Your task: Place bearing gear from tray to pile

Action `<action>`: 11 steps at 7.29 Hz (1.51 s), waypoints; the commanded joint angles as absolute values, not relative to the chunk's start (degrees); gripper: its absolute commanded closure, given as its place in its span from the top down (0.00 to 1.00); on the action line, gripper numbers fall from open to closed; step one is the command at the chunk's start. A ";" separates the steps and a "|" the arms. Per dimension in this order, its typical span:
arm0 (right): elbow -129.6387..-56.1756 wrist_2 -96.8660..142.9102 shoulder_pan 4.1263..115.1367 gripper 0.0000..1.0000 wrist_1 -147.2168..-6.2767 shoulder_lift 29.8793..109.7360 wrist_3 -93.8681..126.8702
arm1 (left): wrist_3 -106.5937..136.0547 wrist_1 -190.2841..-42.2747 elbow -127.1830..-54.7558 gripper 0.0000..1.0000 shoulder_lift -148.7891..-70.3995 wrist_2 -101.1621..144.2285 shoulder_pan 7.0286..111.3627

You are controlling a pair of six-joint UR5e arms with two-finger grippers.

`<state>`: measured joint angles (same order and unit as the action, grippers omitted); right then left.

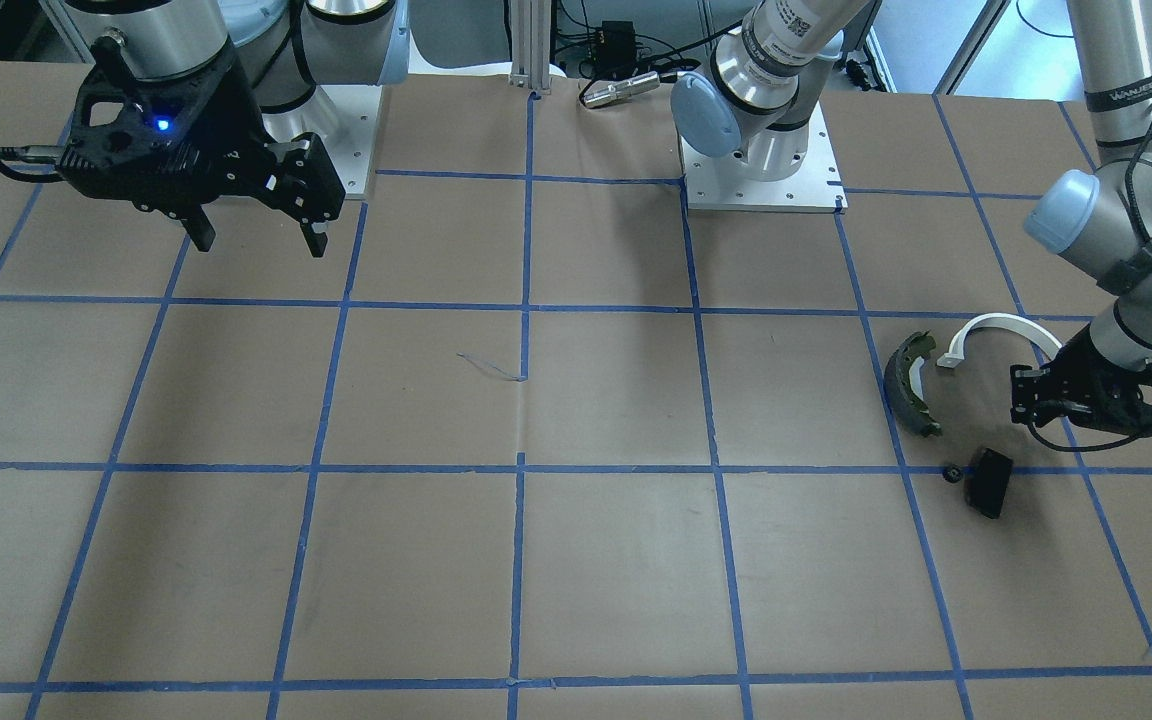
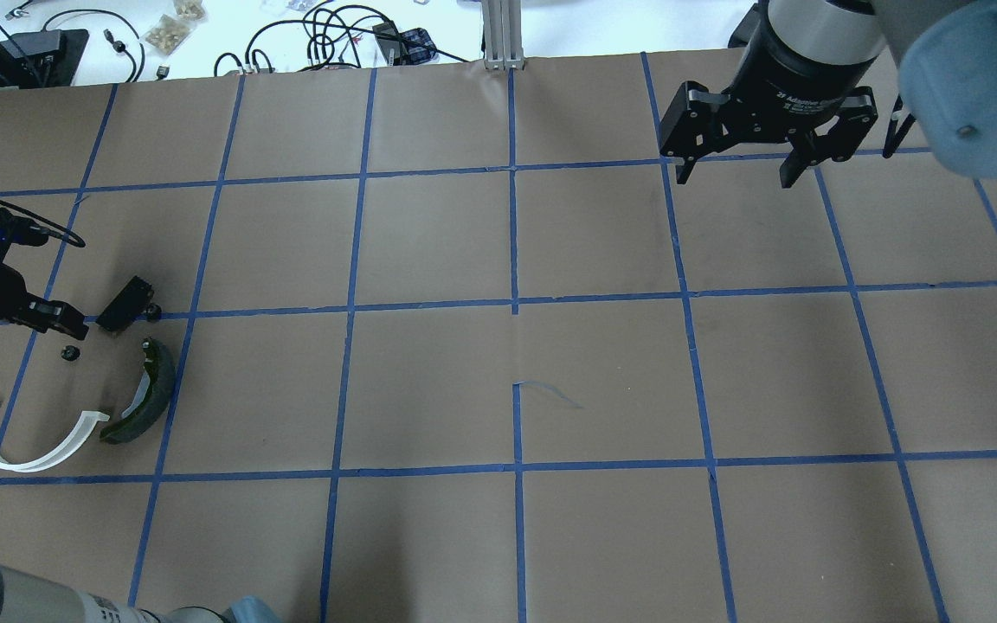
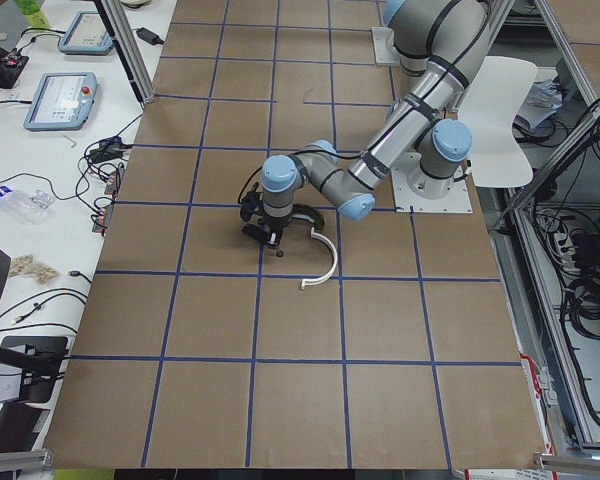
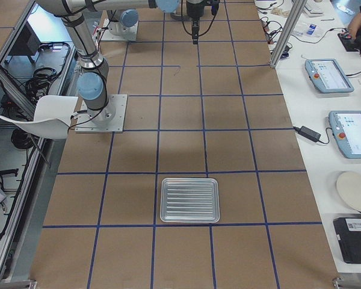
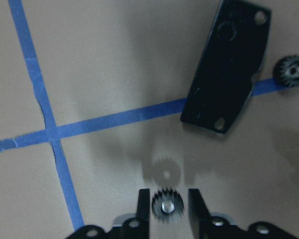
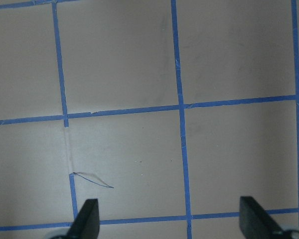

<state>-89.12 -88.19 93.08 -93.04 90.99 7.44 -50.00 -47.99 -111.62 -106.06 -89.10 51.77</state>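
Observation:
My left gripper [image 5: 169, 201] is low over the pile at the table's left end, letting go of a small black bearing gear [image 5: 167, 205]. The gear's shadow falls a little apart on the paper, so it is just above the table. The pile holds a flat black plate [image 5: 226, 69], a second small gear [image 5: 291, 69] beside it, a dark olive-edged brake shoe [image 2: 148, 394] and a white plastic arc [image 2: 31, 454]. My right gripper [image 2: 736, 169] is open and empty, high over the far right of the table. The ribbed metal tray [image 4: 189, 200] lies at the right end.
Brown paper with a blue tape grid covers the table [image 2: 516, 346]. The two arm bases [image 1: 761, 185] stand at the robot's edge. Cables and clutter [image 2: 334, 35] lie beyond the far edge.

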 commanded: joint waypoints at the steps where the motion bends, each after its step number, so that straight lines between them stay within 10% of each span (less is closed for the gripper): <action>1: -89.12 -88.24 93.08 1.00 -93.16 90.97 7.38 | -44.06 -57.53 -111.01 1.00 -96.11 -88.86 59.12; 6: -89.03 -88.07 93.08 1.00 -93.34 90.79 7.38 | -7.93 -82.31 -93.74 1.00 -88.06 -92.25 85.56; 11: -89.03 -88.42 93.08 1.00 -93.16 90.79 7.38 | 1.82 -91.32 -87.72 1.00 -89.30 -92.81 87.01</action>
<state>-88.91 -88.33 93.08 -93.24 90.76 7.38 -2.12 -90.79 -88.16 -89.24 -92.75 86.50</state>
